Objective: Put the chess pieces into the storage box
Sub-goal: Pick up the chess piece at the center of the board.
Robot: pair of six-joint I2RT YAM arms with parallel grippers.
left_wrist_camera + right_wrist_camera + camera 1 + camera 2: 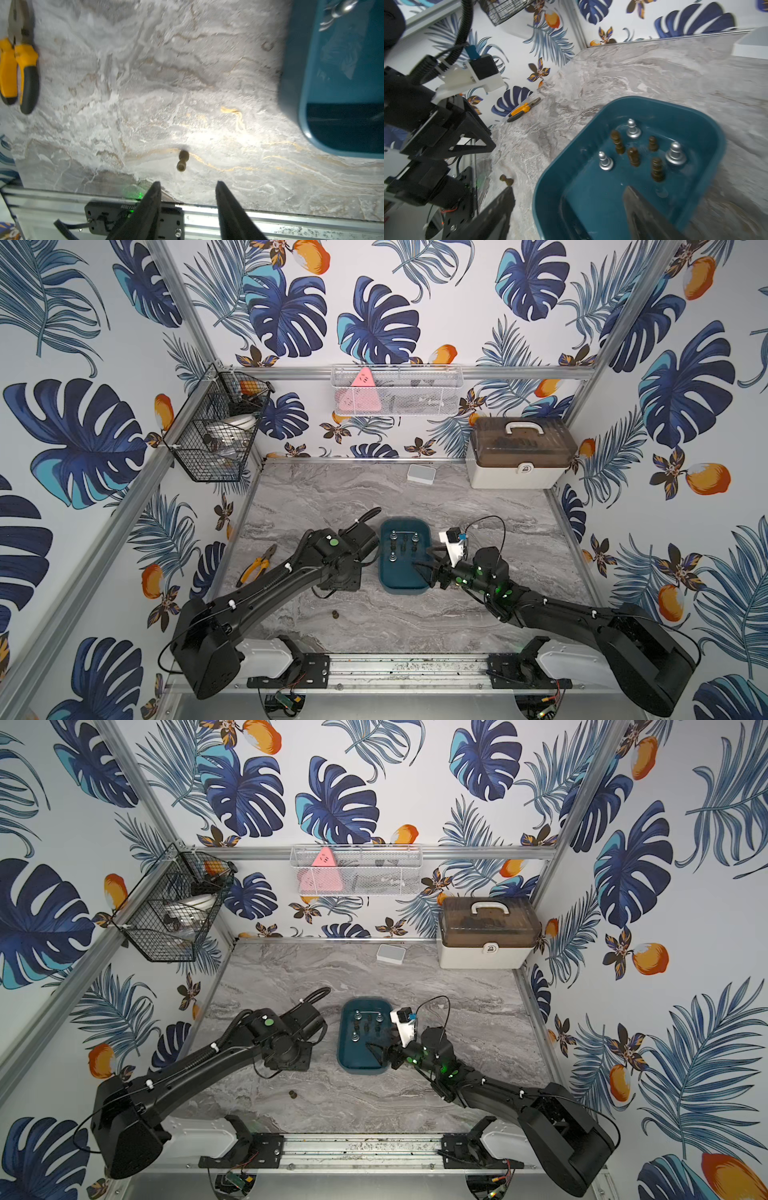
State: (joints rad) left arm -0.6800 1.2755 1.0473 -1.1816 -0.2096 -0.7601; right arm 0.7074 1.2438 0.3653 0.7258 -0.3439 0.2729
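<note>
The left arm (266, 585) is angling forward, its wrist bending down, and the left gripper (188, 182) is pointing downward with fingers (149, 207) standing apart. The right arm (552, 605) is angling inward, and the right gripper (569, 190) is holding its fingers (643, 212) spread wide.

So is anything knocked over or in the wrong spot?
Yes. One brown chess piece lies on its side on the table, outside the storage box. The other chess pieces stand upright inside it. Yellow pliers also lie on the table, which looks odd beside a chess set.
</note>
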